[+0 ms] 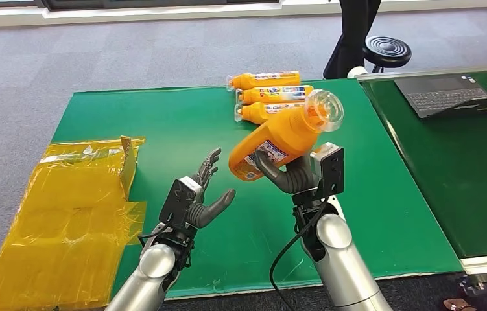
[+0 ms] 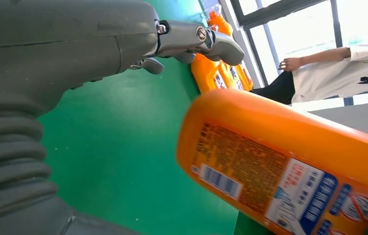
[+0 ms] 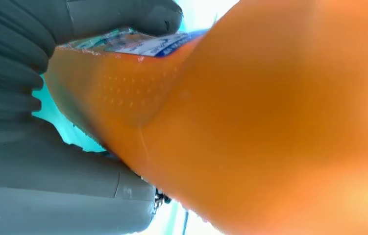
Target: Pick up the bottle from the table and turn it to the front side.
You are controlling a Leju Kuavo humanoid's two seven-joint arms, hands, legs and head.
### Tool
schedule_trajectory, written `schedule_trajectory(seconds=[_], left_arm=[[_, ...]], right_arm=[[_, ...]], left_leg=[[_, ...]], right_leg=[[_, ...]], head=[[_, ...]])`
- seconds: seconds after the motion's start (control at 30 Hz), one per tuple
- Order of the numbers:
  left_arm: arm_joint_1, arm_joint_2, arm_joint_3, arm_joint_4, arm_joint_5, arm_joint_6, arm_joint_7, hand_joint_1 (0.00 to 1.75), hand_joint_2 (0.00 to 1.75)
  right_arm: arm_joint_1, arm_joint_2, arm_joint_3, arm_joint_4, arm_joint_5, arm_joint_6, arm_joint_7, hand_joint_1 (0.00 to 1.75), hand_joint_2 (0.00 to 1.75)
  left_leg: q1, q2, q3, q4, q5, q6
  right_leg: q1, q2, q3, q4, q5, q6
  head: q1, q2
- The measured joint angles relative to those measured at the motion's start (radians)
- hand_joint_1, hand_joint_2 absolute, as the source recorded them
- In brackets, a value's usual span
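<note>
My right hand point(image 1: 296, 173) grips an orange bottle point(image 1: 279, 141) and holds it tilted above the green table point(image 1: 163, 129), clear cap point(image 1: 325, 109) pointing up and away. The bottle's orange body point(image 3: 250, 127) presses against that hand's thumb point(image 3: 118, 17) in the right wrist view. My left hand point(image 1: 200, 197) hovers open just left of the bottle's base, fingers spread, touching nothing. From the left wrist view the bottle point(image 2: 289, 161) shows its printed label and barcode at the lower right.
Three more orange bottles point(image 1: 270, 94) lie side by side at the table's far edge. Cardboard covered in yellow tape lies on the table's left end. A laptop point(image 1: 445, 94) sits on a second table at right. A person point(image 2: 338, 73) stands beyond the table.
</note>
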State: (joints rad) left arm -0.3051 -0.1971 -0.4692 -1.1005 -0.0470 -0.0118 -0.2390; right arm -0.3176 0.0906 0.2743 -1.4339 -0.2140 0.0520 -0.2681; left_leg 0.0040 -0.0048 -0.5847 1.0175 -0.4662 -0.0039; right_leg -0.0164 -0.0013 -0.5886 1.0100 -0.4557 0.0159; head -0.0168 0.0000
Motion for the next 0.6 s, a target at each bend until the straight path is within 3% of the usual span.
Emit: schedule_trajectory(seconds=[0.2,0.6], left_arm=[[0.000,0.003,0.000,0.008,0.024,0.015,0.003,0.00,1.75],[0.001,0.014,0.000,0.011,0.024,0.056,0.016,0.00,1.75]], right_arm=[[-0.065,0.033,0.000,0.124,-0.192,0.052,0.074,1.75,1.75],[-0.152,0.085,0.007,0.259,-0.220,0.036,0.113,1.75,1.75]], left_leg=[[0.000,0.000,-0.001,0.000,0.000,-0.001],[0.001,-0.002,-0.001,0.000,0.001,-0.001]], right_leg=[[0.000,0.000,-0.001,0.000,0.000,0.000],[0.001,-0.001,-0.001,0.000,0.000,0.000]], head=[[0.000,0.000],[0.000,0.000]])
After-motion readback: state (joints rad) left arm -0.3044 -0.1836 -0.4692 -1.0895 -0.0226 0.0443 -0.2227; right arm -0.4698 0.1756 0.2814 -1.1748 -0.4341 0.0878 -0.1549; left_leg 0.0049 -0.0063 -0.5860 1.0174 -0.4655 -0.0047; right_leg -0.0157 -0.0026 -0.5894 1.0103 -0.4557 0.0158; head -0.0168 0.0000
